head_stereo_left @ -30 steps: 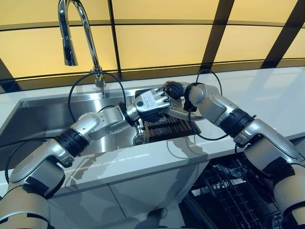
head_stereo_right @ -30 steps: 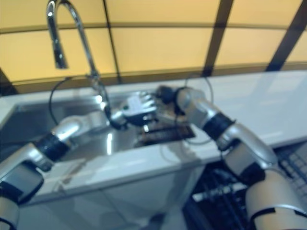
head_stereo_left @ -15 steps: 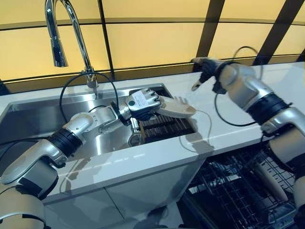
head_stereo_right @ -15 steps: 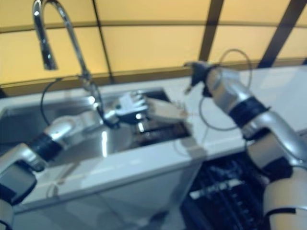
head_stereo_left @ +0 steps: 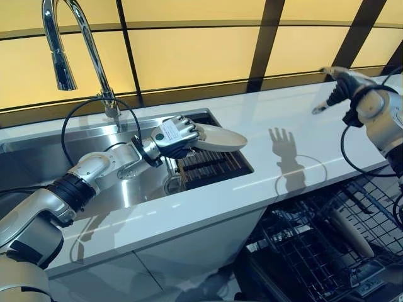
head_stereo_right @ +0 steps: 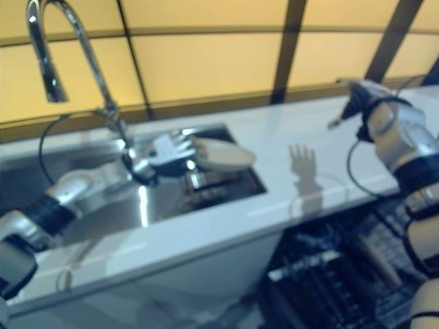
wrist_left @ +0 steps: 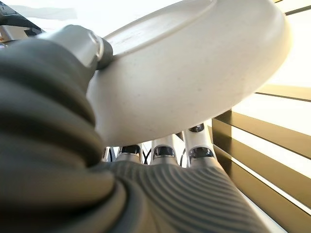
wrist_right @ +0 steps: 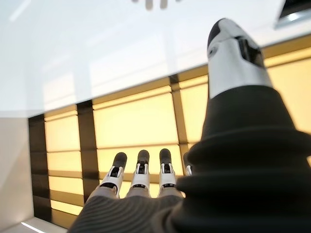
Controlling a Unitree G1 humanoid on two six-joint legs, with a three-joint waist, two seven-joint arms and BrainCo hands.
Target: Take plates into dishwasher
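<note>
The plate [head_stereo_left: 217, 139] is held by your left hand [head_stereo_left: 171, 134] above the sink [head_stereo_left: 38, 157], over the dark rack [head_stereo_left: 211, 167] that sits in the sink's right part. The thumb presses the rim from below and the fingers hold it from above, as the left wrist view shows. I judge the plate to be stiff, rather light for this hand, smooth and maybe slippery, and it can break if it falls. A hold at the rim, thumb under and fingers on top, is the good place; hold it firmly while you carry it.

To the right of the sink, the desk [head_stereo_left: 277, 119] is bare. Further right, your right hand [head_stereo_left: 340, 85] hovers over the desk with straight, released fingers and holds nothing. Below it the dishwasher [head_stereo_left: 315, 251] stands open.

Compared with one second ago, the right hand has left the plate and moved far away from the sink, so the left hand carries the plate alone. The camera has also turned to the right.
</note>
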